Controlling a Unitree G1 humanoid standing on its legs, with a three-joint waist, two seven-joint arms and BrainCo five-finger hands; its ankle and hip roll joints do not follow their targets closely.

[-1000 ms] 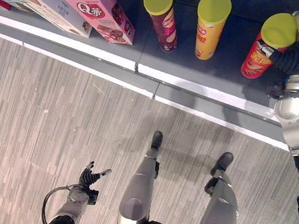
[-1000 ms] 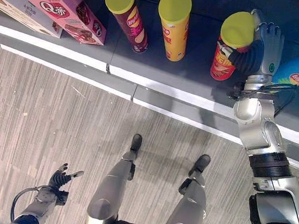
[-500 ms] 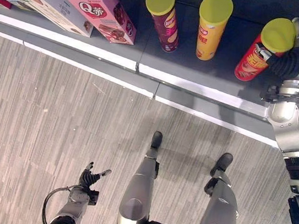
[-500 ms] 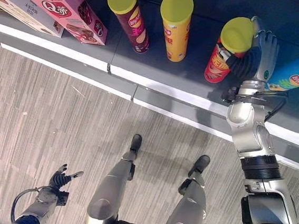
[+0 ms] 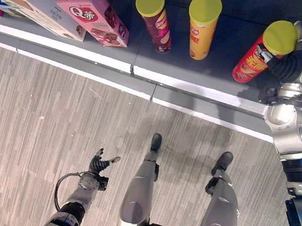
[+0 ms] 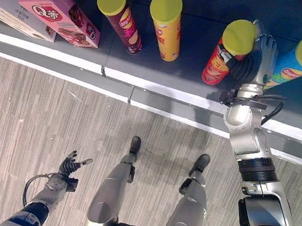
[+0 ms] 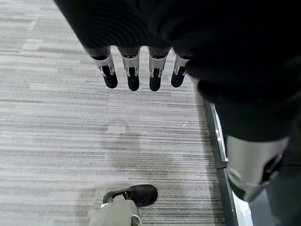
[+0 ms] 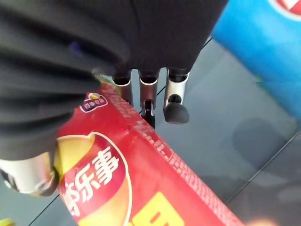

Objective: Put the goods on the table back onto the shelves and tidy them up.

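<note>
Silver, dark-tipped fingers (image 8: pixel 175 106) of the right hand (image 6: pixel 258 56) curl round the red cylindrical crisp can with a yellow lid (image 6: pixel 226 52), with the thumb on its other side. The can stands upright on the dark grey shelf (image 6: pixel 187 68). Just beside the hand on its outer side stands a blue crisp can with a yellow lid (image 6: pixel 300 63). Further along the shelf toward the robot's left stand a yellow crisp can with a yellow lid (image 6: pixel 166 23) and a maroon crisp can with a yellow lid (image 6: pixel 119 16), near each other and well apart from the red one. Beyond them lie a pink rectangular snack box (image 6: pixel 56 13) and a white flat box (image 5: pixel 36 3). The left hand (image 6: pixel 72 165) hangs low over the grey striped floor (image 6: pixel 33 117), fingers (image 7: pixel 133 75) loosely spread, holding nothing.
</note>
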